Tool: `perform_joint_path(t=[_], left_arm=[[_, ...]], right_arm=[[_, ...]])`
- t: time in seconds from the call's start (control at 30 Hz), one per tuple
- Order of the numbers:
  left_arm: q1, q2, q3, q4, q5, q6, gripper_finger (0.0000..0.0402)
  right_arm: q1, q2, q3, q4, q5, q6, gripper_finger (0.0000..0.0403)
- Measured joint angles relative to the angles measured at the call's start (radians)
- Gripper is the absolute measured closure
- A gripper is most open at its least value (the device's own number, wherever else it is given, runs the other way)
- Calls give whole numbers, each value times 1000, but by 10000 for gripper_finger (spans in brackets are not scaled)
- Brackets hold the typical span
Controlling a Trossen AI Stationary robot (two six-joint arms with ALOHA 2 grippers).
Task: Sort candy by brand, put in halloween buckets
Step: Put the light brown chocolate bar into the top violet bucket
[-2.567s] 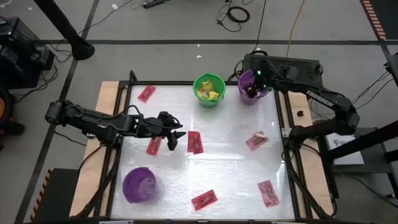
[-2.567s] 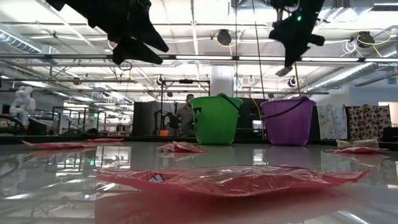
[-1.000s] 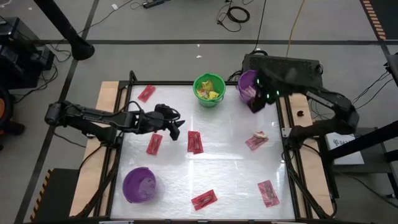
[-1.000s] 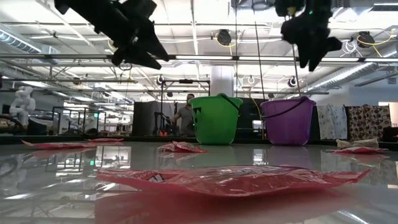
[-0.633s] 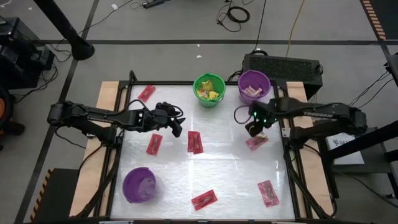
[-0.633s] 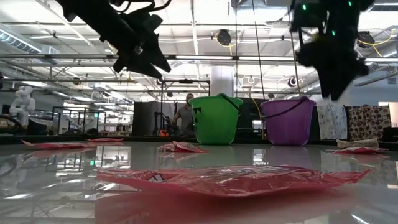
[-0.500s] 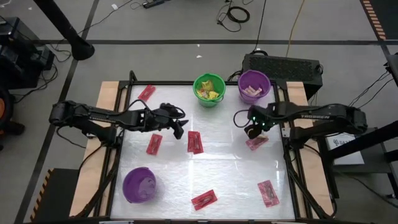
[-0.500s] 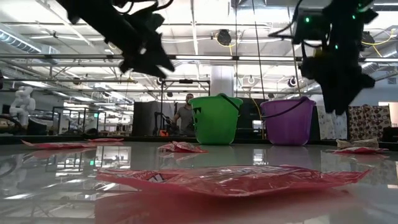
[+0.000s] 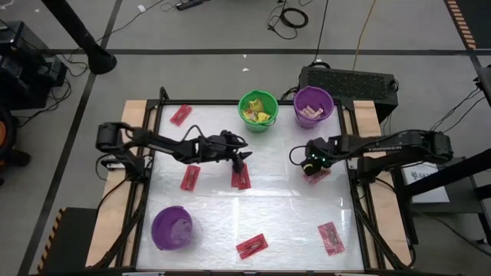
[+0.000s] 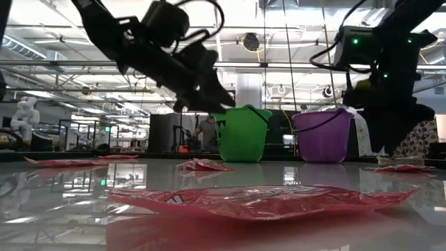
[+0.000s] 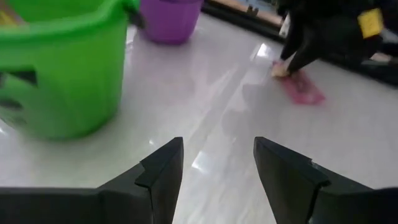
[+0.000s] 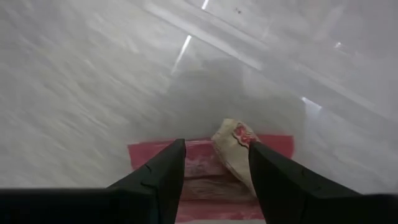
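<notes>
My left gripper (image 9: 245, 161) (image 11: 217, 167) hangs open, slanting down, just past the far end of a flat red packet (image 9: 241, 177) in the middle of the table. My right gripper (image 9: 310, 166) (image 12: 214, 179) points down, open, right over a red packet (image 12: 198, 155) with a small tan piece (image 12: 232, 145) lying on it. At the far edge stand a green bucket (image 9: 258, 111) holding yellow packets and a purple bucket (image 9: 313, 106) holding tan pieces. A second purple bucket (image 9: 171, 228) stands near left. My right gripper has one finger (image 12: 157, 177) on either side of the tan piece, low over the red packet, coming from above. Whether the fingertips touch the packet or the piece I cannot tell.
More red packets lie flat at the far left (image 9: 181, 115), left of centre (image 9: 189, 178), near the front edge (image 9: 252, 246) and at the near right (image 9: 331, 238). Bare white table lies between them. A person stands in the room beyond (image 10: 207, 131).
My left gripper has reached toward the table's right edge and sunk, coming to the middle red packet. My right gripper has left the far purple bucket, gone toward the near edge and dropped low over the packet with the tan piece. The left stays open; the right has opened.
</notes>
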Motion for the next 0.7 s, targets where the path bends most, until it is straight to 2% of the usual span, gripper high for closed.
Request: perform_joint_path(t=[0.2, 0.3, 0.43, 0.6, 0.7], left_arm=[[0, 63, 0, -41, -1, 2, 198], [0, 76, 0, -39, -1, 1, 198], [0, 78, 0, -39, -1, 1, 198], [0, 78, 0, -39, -2, 1, 198], [0, 78, 0, -39, -2, 1, 198]], right_arm=[[33, 0, -34, 23, 33, 42, 235], [37, 0, -70, 49, 64, 72, 249], [36, 0, -91, 85, 86, 76, 291], [36, 0, -60, 89, 87, 68, 380], [36, 0, -16, 81, 80, 52, 394]])
